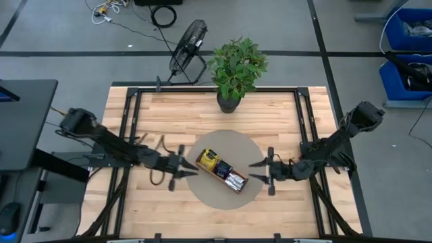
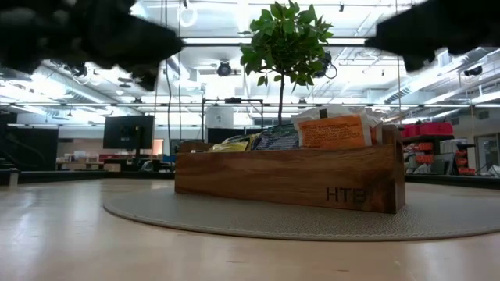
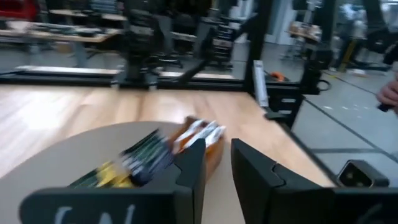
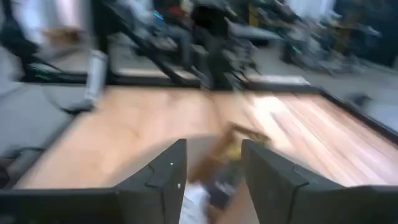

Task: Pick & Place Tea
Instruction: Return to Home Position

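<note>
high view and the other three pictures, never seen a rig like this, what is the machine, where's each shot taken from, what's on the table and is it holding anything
This is a robot with two dark jointed arms at a light wooden table. The high view looks straight down; the low view looks level across the tabletop; the other two come from cameras on each arm's wrist, looking past its two fingers. On the table lies a round grey mat, and on it a long brown wooden divided tray holding small flat tea-bag sachets, yellow, dark and orange-and-white. A green potted plant stands near the far edge. The left end effector and right end effector hang either side of the tray, both open, holding nothing.
</note>
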You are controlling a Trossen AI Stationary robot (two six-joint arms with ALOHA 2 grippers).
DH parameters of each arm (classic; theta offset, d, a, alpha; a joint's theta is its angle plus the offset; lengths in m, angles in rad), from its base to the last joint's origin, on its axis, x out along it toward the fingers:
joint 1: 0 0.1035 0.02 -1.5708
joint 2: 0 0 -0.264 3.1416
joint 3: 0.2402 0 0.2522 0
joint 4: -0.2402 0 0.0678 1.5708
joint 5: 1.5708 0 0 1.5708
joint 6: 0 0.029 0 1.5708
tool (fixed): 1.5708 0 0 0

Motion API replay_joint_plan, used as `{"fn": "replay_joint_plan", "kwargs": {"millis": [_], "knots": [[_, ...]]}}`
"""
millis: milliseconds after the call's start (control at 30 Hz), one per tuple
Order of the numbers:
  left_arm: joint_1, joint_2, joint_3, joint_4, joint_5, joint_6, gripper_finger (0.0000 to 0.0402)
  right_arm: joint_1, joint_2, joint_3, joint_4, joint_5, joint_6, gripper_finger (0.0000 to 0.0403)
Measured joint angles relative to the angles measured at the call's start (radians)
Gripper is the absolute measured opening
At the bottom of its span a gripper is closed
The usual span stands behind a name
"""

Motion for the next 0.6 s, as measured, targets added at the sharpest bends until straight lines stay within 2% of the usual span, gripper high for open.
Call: {"fn": "replay_joint_plan", "kwargs": {"millis": [67, 233, 333, 433, 600], "knots": [[-0.001, -0.080, -0.071, -0.004, -0.041, -0.004, 0.0075, 0.000, 0.000, 0.000, -0.041, 0.019, 0.091, 0.0162], [-0.015, -0.247, -0.206, -0.024, -0.166, -0.015, 0.0066, -0.001, 0.000, 0.000, -0.031, -0.006, 0.115, 0.0162], [-0.023, -0.312, -0.252, -0.072, -0.185, 0.014, 0.0064, -0.025, 0.000, 0.000, -0.024, -0.126, 0.125, 0.0162], [-0.042, -0.362, -0.279, -0.080, -0.186, 0.034, 0.0066, -0.067, 0.000, 0.000, -0.034, -0.290, 0.144, 0.0162], [-0.058, -0.434, -0.299, -0.086, -0.191, 0.015, 0.0062, -0.114, -0.020, -0.002, 0.025, -0.400, 0.089, 0.0162]]}}
